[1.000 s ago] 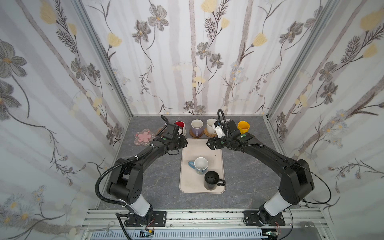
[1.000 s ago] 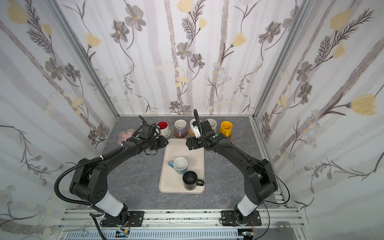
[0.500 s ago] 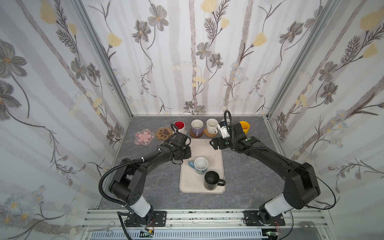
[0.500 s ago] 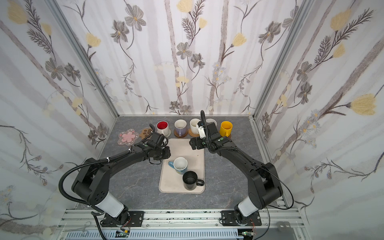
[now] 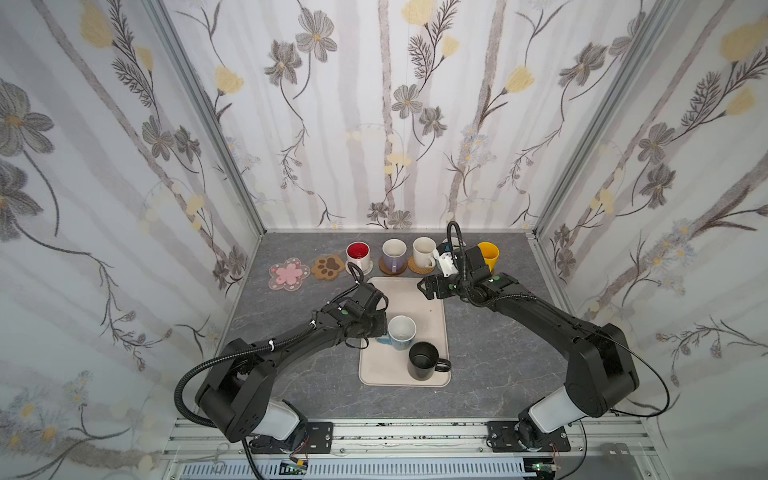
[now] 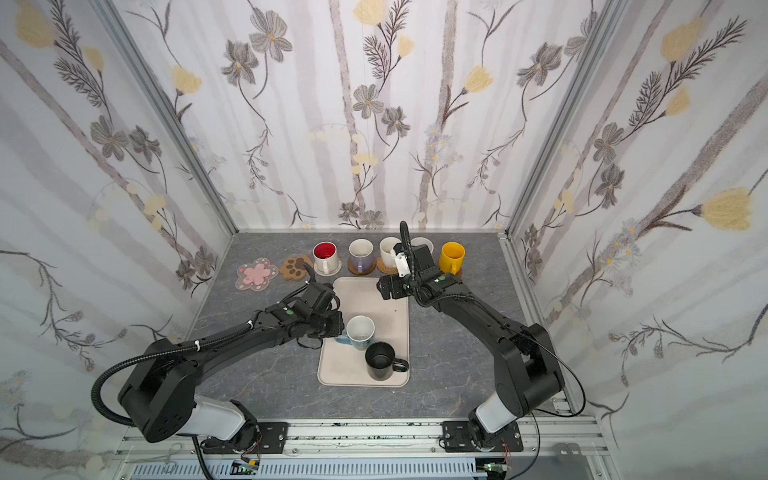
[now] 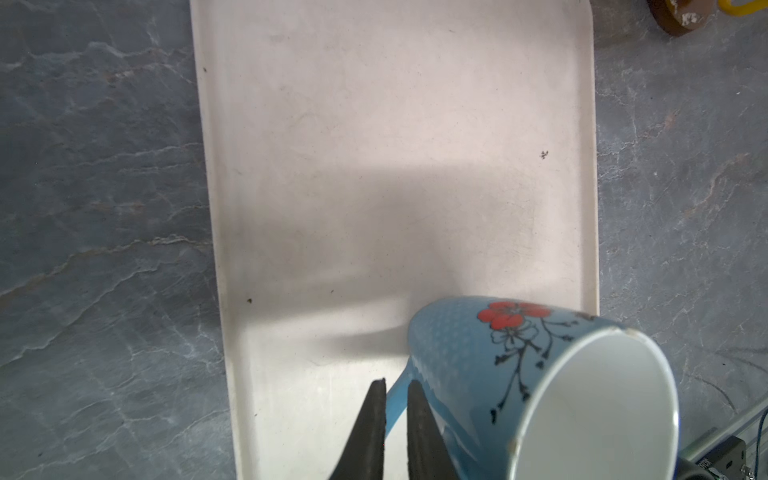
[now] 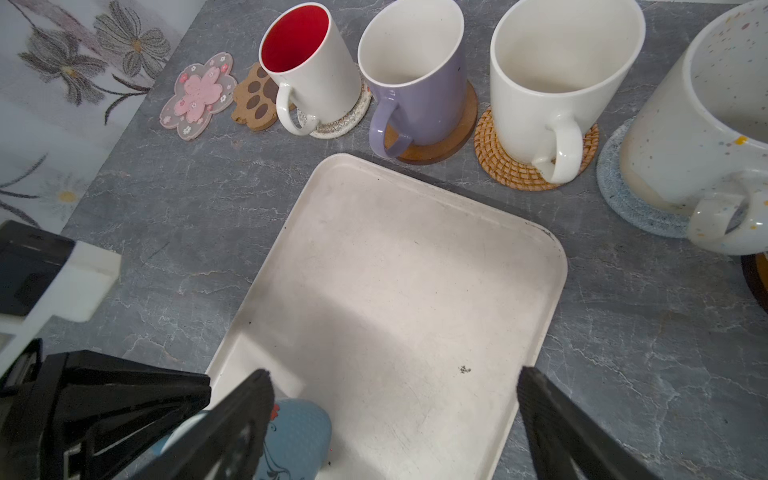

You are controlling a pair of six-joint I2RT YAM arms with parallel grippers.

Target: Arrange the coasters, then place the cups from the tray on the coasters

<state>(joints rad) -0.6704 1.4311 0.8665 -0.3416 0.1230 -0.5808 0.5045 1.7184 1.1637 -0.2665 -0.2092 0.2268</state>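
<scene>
On the beige tray [image 5: 415, 299] [image 7: 374, 145] stand a light blue mug [image 5: 401, 330] [image 7: 540, 374] and a black mug [image 5: 423, 359]. My left gripper [image 5: 381, 332] [image 7: 395, 399] is nearly shut beside the blue mug's handle, not holding it. My right gripper [image 5: 424, 289] [image 8: 392, 374] hangs open and holds nothing above the tray's far end. At the back, a pink flower coaster [image 5: 289, 273] and a paw coaster [image 5: 328, 267] lie bare. Red-inside [image 5: 358, 254], lavender [image 5: 394, 253], cream [image 5: 423, 251], speckled [image 8: 706, 124] and yellow [image 5: 488, 253] mugs stand on coasters.
The enclosure's patterned walls close in the grey table [image 5: 291, 374] at the back and both sides. The row of mugs runs along the back wall just beyond the tray. My right arm hides the speckled mug in a top view.
My left arm came forward from the paw coaster to the tray and nudged the blue mug's handle toward the front. The right gripper drifted slightly right and stayed open.
</scene>
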